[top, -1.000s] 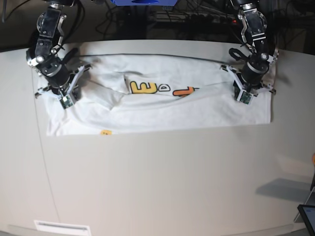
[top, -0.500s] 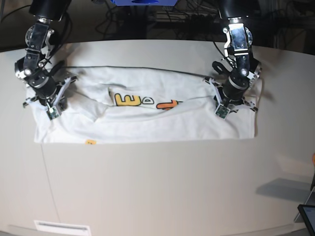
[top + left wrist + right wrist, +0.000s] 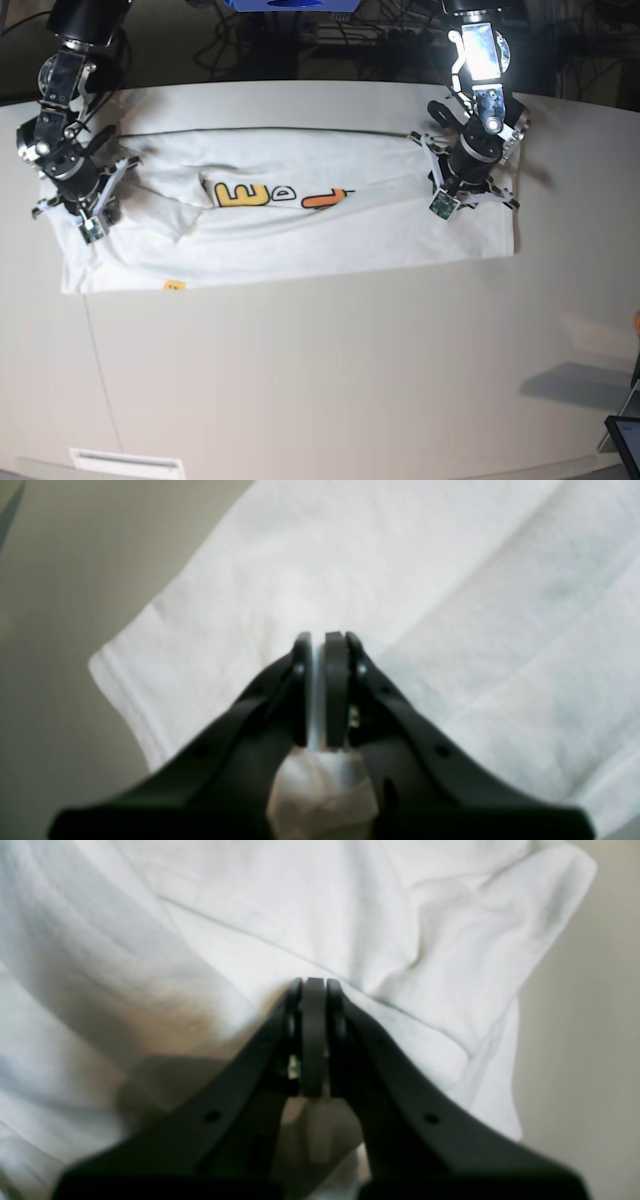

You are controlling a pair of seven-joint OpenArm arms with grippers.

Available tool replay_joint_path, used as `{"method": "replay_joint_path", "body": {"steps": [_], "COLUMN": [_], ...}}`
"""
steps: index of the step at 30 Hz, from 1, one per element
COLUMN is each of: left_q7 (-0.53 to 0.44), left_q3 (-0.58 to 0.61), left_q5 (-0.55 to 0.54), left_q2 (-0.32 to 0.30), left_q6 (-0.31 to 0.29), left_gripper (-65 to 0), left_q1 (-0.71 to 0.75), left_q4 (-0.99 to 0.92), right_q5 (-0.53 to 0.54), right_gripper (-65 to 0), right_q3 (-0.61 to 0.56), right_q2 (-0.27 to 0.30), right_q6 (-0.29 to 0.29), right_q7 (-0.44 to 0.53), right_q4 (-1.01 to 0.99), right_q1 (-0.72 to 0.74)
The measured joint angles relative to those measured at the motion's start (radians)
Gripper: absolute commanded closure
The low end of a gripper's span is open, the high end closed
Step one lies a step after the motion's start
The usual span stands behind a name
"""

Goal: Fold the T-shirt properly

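- I see the T-shirt (image 3: 300,235) lying on the table (image 3: 350,370) as a long white band folded lengthwise, stretched across the far half of the tabletop.
- Part of the print shows on its upper layer near the middle: yellow and orange letters, upside down to the base camera. A small yellow mark sits at the near hem towards that view's left.
- My left gripper (image 3: 447,200) is on the shirt's end at the base view's right. In its wrist view its jaws (image 3: 320,690) are nearly together with a thin layer of white cloth pinched between the pads, and more fabric bunches beneath them.
- My right gripper (image 3: 88,226) is at the opposite end. Its wrist view (image 3: 314,1035) shows the jaws pressed fully together at a crease of the cloth; I cannot tell whether any fabric is caught between them.
- The fabric around the right gripper is rumpled into ridges, while the far edge runs fairly straight.
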Motion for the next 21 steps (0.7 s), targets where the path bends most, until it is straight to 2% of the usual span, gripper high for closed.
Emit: {"method": "replay_joint_path", "body": {"steps": [11, 13, 16, 21], "left_q7": [0.011, 0.033, 0.052, 0.16], "left_q3": [-0.001, -0.013, -0.057, -0.062], "left_q5": [0.007, 0.011, 0.025, 0.018], "left_q2": [0.003, 0.003, 0.005, 0.001], "left_q6": [-0.004, -0.026, -0.022, -0.021], "left_gripper": [-4.7, -4.7, -4.7, -4.9], "left_q1": [-0.003, -0.01, -0.025, -0.078], "left_q4": [0.012, 0.028, 0.055, 0.13], "right_q5": [0.0, -0.011, -0.026, -0.045], "right_gripper": [-1.6, -1.6, -1.6, -1.6], "right_q3": [0.0, 0.0, 0.0, -0.001], "right_q2": [0.0, -0.004, -0.011, -0.024], "right_q6": [0.0, 0.0, 0.0, 0.0], "right_q7": [-0.007, -0.025, -0.053, -0.069], "right_q4": [0.008, 0.023, 0.047, 0.069], "right_q1": [0.0, -0.001, -0.004, -0.006]}}
